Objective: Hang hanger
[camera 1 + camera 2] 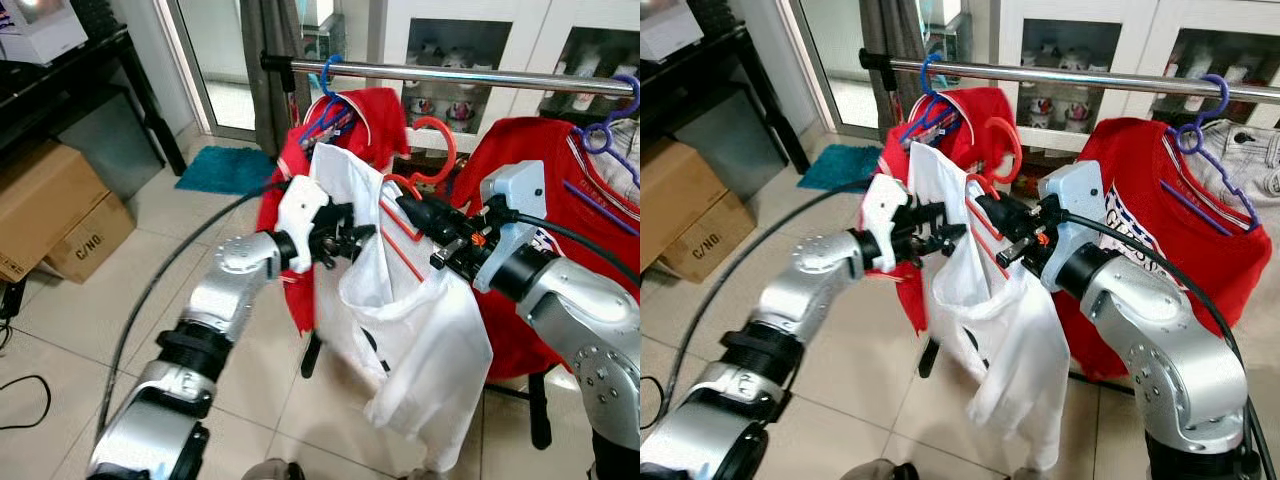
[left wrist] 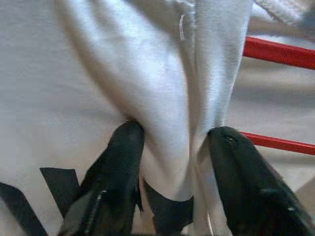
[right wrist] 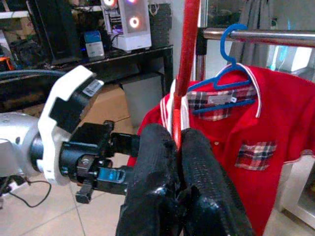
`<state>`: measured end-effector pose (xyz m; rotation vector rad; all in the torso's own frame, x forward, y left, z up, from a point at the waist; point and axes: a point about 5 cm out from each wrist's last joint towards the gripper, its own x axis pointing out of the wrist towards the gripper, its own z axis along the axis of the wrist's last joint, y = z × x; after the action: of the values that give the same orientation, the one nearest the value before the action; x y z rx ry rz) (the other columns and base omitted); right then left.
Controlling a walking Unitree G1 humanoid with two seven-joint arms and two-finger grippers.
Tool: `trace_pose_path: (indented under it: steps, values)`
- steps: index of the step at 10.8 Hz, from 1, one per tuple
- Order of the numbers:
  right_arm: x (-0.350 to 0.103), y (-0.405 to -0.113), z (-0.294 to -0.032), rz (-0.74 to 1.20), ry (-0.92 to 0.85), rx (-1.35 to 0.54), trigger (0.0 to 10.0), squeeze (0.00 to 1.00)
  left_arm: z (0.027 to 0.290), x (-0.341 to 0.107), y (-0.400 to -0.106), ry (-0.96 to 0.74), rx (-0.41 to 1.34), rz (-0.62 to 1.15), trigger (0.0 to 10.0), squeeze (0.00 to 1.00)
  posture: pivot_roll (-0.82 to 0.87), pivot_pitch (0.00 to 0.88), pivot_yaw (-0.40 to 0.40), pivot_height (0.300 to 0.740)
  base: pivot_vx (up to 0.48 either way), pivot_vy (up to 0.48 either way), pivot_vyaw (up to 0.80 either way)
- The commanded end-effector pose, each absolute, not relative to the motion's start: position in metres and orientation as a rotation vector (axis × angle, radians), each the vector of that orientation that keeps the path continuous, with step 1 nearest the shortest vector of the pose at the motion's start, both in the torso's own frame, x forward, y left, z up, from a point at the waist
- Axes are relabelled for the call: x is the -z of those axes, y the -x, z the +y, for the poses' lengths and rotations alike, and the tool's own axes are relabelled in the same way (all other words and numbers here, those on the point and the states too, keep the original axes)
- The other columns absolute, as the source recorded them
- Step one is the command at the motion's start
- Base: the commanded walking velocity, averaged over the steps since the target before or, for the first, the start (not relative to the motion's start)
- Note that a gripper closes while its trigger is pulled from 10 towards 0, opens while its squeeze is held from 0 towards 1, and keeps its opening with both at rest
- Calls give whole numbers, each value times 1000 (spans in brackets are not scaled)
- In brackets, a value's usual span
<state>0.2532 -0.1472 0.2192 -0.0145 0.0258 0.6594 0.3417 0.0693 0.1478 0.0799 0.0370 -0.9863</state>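
The right gripper pinches the thin red plastic hanger tight. The left gripper is open around a fold of the white cloth shirt. Both are below the shiny metal rail.

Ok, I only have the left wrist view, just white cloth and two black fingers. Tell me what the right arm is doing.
Observer: The right gripper is shut on the red hanger that carries the white shirt.
Operator: Say whether its hook is on the rail.
Observer: Not yet. The hook sits below the metal rail, between the red polo on a blue hanger and the red T-shirt on a purple hanger.
Operator: Confirm where my left gripper sits on the shirt.
Observer: The left gripper is open at the shirt's upper left edge, beside the hanger.
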Motion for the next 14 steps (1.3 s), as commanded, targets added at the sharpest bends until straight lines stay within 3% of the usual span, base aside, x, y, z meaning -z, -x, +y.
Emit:
trace_pose_path:
  steps: [1,9,14]
  values:
    - [-225,-249,-146,1,18,-672,0,0,67,-147,-342,-109,1001,35,0,0,-158,76,143,740,0,0,0]
    - [-222,-248,-147,24,23,-671,0,0,66,-144,-341,-66,993,-8,0,0,-155,85,133,740,0,0,0]
    - [-217,-251,-152,65,42,-630,0,0,80,-149,-336,24,970,-49,0,0,-156,88,123,740,0,0,0]
